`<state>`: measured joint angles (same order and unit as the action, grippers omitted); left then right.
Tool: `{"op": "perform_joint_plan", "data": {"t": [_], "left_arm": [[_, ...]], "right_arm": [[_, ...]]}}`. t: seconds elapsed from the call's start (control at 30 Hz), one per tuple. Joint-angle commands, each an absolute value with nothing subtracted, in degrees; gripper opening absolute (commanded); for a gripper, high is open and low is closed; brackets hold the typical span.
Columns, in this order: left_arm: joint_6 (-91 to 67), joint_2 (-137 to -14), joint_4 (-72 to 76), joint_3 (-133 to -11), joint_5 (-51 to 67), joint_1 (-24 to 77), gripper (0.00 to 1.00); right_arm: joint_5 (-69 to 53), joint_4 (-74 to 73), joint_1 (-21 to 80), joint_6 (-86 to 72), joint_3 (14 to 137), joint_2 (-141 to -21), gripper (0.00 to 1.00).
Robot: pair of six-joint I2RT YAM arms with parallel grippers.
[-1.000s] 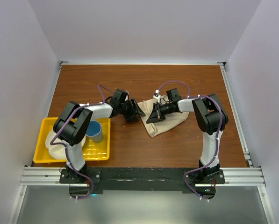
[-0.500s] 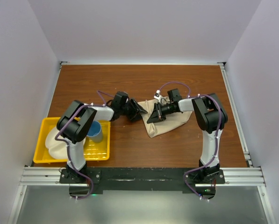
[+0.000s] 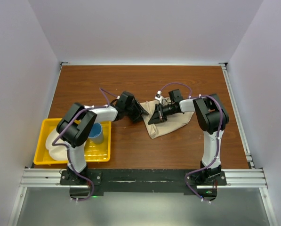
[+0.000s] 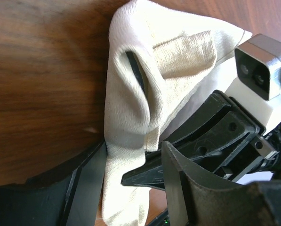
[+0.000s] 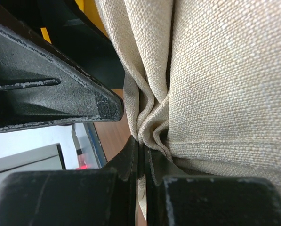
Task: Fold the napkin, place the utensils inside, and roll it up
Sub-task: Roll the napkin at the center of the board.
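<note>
Jaws of our right gripper point(image 5: 141, 141) are clamped on a fold of the napkin point(image 5: 211, 70); those of our left gripper point(image 4: 133, 148) stand apart, the napkin's edge between them

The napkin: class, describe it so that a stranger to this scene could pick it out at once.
Start at the brown wooden table. Just right of centre lies the napkin, pinched by the right gripper. It is the only soft beige cloth on the wood, unlike the rigid yellow tray at the left.

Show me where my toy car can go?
The table is bare along the back wall, and in front between the yellow tray and right arm. Crowded where the left gripper and right gripper meet at the napkin.
</note>
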<state>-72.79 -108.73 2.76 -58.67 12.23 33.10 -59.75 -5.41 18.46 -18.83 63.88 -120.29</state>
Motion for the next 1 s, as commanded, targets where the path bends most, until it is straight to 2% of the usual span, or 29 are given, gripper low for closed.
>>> {"op": "perform_joint_plan", "data": {"t": [0.0,0.2,0.33,0.43,0.53,0.57,0.67,0.7,0.77,0.83,0.87,0.97], "left_arm": [[-68.3,-109.2,-10.6,-55.8,5.1,33.7,0.55],[-67.5,-108.3,-9.9,-55.5,4.8,33.7,0.56],[-67.8,-115.0,-12.3,-60.5,5.7,34.4,0.54],[-70.5,-117.1,-12.8,-61.2,5.8,34.5,0.49],[-70.3,-120.5,-18.6,-65.2,4.9,34.5,0.36],[-70.0,-121.5,-20.9,-66.8,4.6,34.5,0.29],[-70.0,-124.8,-27.6,-70.3,3.7,34.6,0.16],[-69.7,-125.2,-28.3,-70.8,4.1,34.7,0.15],[-68.4,-124.8,-29.8,-72.9,4.0,35.2,0.16],[-65.1,-121.8,-29.8,-73.6,1.4,35.3,0.23],[-62.9,-120.6,-29.7,-73.7,0.4,35.4,0.33],[-57.3,-115.1,-28.0,-73.0,0.2,35.1,0.45]], "right_arm": [[-55.5,-7.7,18.7,-15.8,63.9,-122.3,0.0],[-55.4,-8.0,18.6,-15.7,64.3,-122.4,0.0],[-55.4,-8.0,18.6,-15.7,64.3,-122.4,0.0],[-55.5,-8.6,18.7,-15.5,64.6,-122.4,0.0],[-53.8,-10.5,18.7,-13.5,65.4,-122.2,0.0],[-53.4,-12.1,18.7,-12.9,65.7,-122.1,0.0],[-51.0,-14.8,19.1,-11.3,66.3,-121.6,0.0],[-50.4,-15.2,19.2,-10.6,66.3,-121.1,0.0],[-50.0,-15.2,19.5,-10.5,66.0,-120.8,0.0],[-49.4,-15.6,19.6,-10.3,66.0,-120.7,0.0],[-49.1,-15.8,19.6,-10.0,66.2,-120.7,0.0],[-49.1,-16.3,19.5,-9.1,66.9,-121.4,0.0]]}}
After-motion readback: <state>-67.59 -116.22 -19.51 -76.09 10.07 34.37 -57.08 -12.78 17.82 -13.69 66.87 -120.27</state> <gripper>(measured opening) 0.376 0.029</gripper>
